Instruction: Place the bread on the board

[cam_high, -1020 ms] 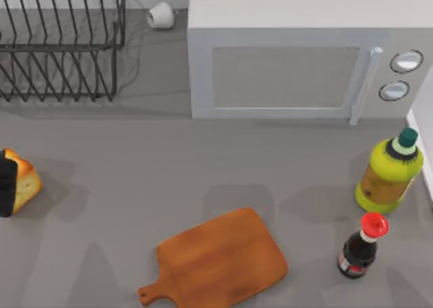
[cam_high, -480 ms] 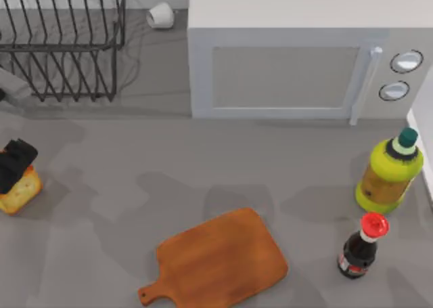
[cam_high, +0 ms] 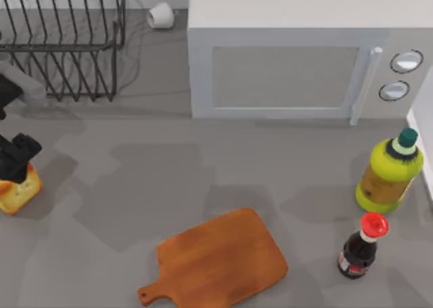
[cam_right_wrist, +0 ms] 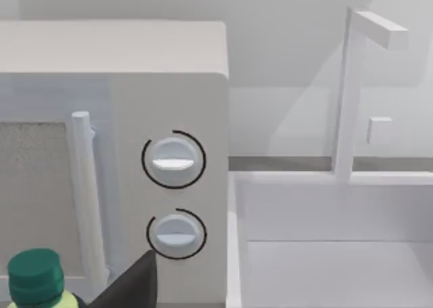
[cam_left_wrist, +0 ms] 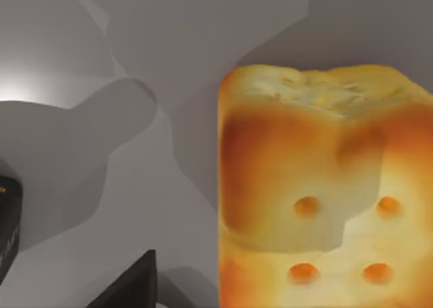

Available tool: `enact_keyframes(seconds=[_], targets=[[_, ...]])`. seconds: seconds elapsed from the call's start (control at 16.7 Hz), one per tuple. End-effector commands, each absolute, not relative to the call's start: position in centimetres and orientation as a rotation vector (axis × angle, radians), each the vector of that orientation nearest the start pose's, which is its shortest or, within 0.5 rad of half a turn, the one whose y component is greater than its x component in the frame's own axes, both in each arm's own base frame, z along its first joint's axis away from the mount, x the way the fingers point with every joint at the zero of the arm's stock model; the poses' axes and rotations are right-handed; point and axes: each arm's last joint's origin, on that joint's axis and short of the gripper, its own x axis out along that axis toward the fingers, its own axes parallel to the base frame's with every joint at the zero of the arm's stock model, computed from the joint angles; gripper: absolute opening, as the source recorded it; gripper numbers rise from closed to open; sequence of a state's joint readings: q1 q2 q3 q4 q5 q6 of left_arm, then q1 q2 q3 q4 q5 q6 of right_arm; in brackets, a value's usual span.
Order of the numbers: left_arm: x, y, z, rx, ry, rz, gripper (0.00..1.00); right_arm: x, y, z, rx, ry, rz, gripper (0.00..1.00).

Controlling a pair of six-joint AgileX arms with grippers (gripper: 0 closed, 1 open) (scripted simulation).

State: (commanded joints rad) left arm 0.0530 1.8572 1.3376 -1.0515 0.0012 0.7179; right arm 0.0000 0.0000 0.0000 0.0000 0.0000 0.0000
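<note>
The bread (cam_high: 19,194), a small chunk with an orange-brown crust, lies on the grey table at the far left edge. My left gripper (cam_high: 17,156) hangs just over its back side, open and holding nothing. The left wrist view shows the bread (cam_left_wrist: 318,193) close up, with one dark fingertip (cam_left_wrist: 128,286) beside it, apart from the crust. The board (cam_high: 220,260), reddish-brown with its handle pointing front-left, lies at the front centre, well right of the bread. In the right wrist view a fingertip (cam_right_wrist: 132,284) of my parked right gripper shows, off to the right by the microwave.
A white microwave (cam_high: 298,57) fills the back centre and right, and a black wire dish rack (cam_high: 61,44) stands at the back left. A yellow-green bottle (cam_high: 389,172) and a dark red-capped bottle (cam_high: 360,247) stand right of the board. A white sink basin (cam_right_wrist: 331,240) adjoins the microwave.
My left gripper has moved from the left edge to the bread's back side, and more of the arm shows near the rack. The bread has not moved.
</note>
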Motion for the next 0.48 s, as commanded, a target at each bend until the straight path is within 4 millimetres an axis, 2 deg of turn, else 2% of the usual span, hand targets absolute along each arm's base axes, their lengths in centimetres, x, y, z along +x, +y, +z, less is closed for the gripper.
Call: enact_keyframes(seconds=[0.3, 0.48], targets=[[34.2, 1.9, 18.3, 0.519, 1.507, -0.519, 1.00, 10.6, -0.1, 16.0, 0.000, 0.000, 0.000, 1.00], [34.3, 2.0, 16.3, 0.516, 1.511, -0.518, 1.00, 10.6, -0.1, 16.0, 0.000, 0.000, 0.000, 1.00]])
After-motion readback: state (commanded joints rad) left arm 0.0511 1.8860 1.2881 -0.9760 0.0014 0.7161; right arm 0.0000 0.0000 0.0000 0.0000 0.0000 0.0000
